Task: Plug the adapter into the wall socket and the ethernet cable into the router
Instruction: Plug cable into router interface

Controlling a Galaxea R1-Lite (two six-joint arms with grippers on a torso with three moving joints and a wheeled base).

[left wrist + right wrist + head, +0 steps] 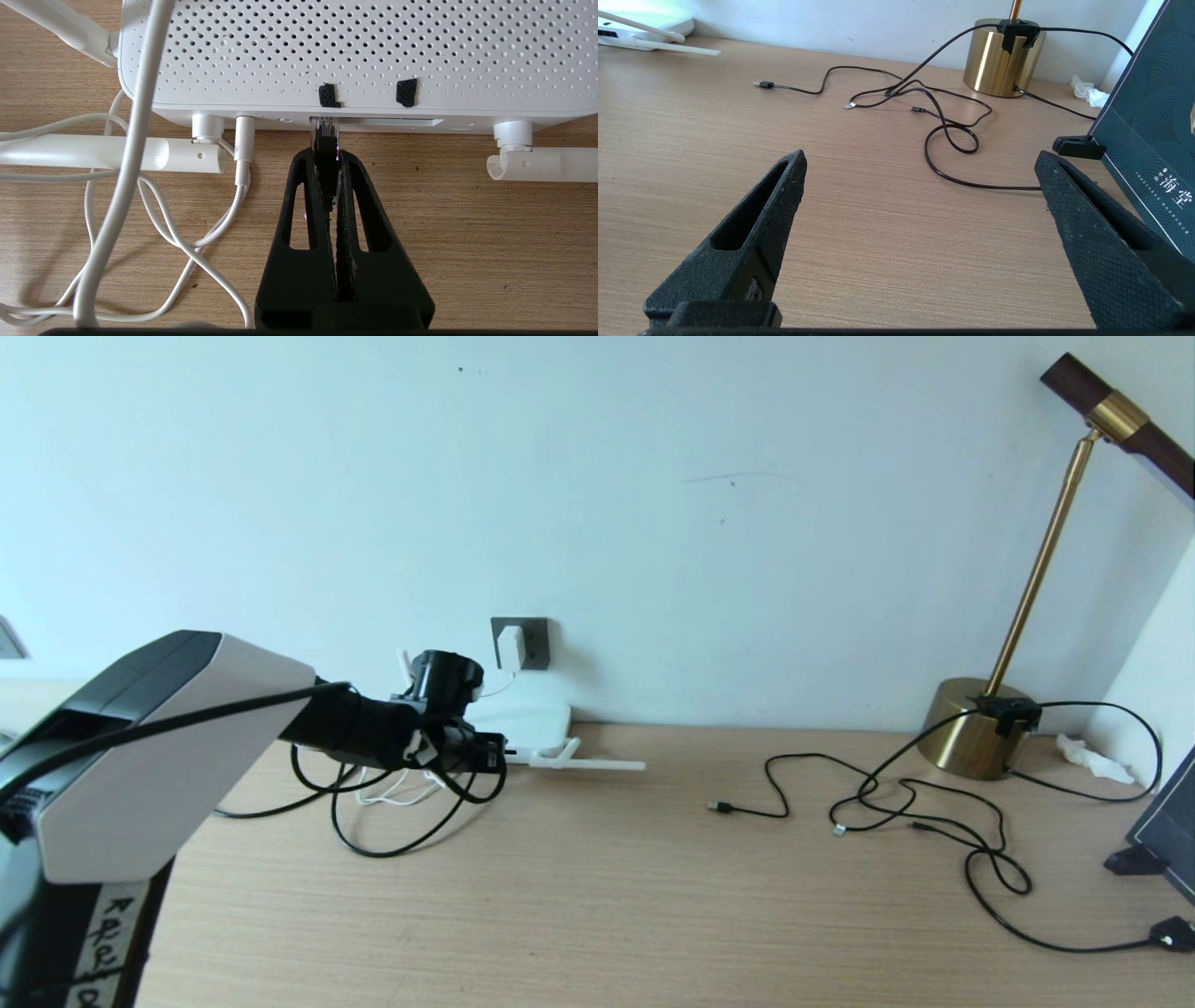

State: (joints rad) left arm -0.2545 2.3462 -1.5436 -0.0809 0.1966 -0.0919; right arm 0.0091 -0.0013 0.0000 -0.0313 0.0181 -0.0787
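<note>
Left gripper (327, 154): black, textured triangular fingers with slotted cut-outs, pressed nearly together on the clear plug of the ethernet cable (323, 133); centre of the left wrist view, tips just short of the router's port edge.
Ethernet cable: transparent plastic clip plug, its tip at the mouth of a port in the router's long recessed port strip; whether it is fully seated cannot be told. In the head view the thick black round cable (392, 845) loops on the desk at lower left centre.
Router (364, 51): flat white box, top face perforated with fine round holes, rounded corners, two small black patches near the port edge; white stick antennas folded flat to either side. Upper half of the left wrist view; in the head view it lies against the wall, left of centre.
Adapter (510, 646): small white rounded block, seated in the wall socket (534, 642), a dark grey square plate on the wall, upper left of centre in the head view.
Thin white cord (140, 140): smooth, coiled loosely on the desk beside the router, one end plugged into the port edge.
Right gripper (920, 196): black knurled fingers spread wide, holding nothing, above bare desk in the right wrist view.
Desk (653, 915): pale wood-grain surface.
Lamp (971, 737): brass cylindrical base and slim brass stem, far right of the head view, thin black cables trailing beside it.
</note>
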